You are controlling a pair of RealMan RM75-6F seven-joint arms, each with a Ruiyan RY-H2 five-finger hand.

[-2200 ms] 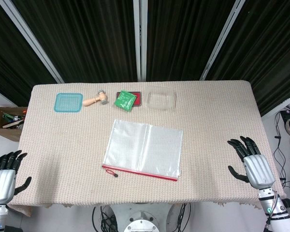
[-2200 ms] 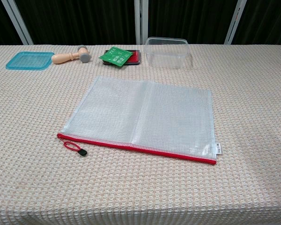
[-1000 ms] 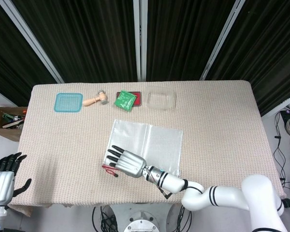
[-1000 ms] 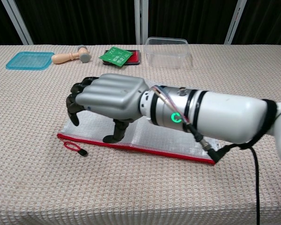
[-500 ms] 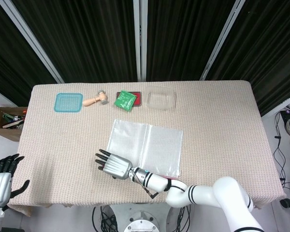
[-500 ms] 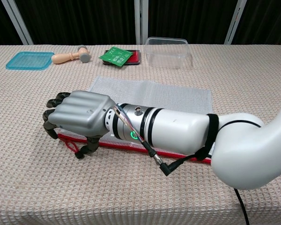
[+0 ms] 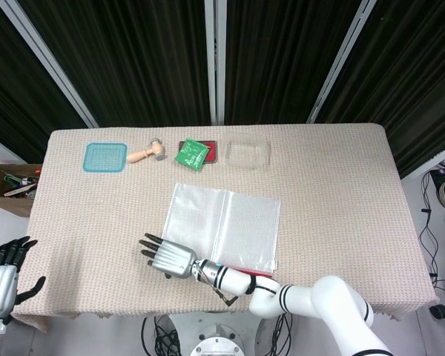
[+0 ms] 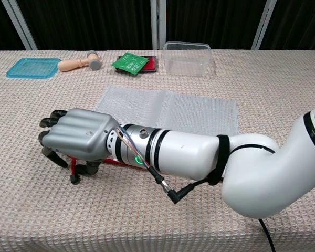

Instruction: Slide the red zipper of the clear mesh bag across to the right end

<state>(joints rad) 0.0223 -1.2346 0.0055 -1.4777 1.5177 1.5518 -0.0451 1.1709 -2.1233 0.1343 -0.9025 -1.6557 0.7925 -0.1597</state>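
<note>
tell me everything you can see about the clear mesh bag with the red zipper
The clear mesh bag is a flat, see-through rectangular pouch with a fine grid weave, lying on the beige woven tablecloth near the table's front middle. A vertical crease runs down it. Its red zipper edge faces the robot, mostly hidden by the right arm; the right hand is over the bag's left front corner, with the pull's red cord and black end showing below it. Whether it grips the pull cannot be told.

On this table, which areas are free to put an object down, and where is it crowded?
Free patches: the whole stretch right of the clear mesh bag and clear container, and the left side below the blue lid. The far edge is crowded: lid, wooden stamp, green packet, container. The right hand covers the bag's near-left corner.
</note>
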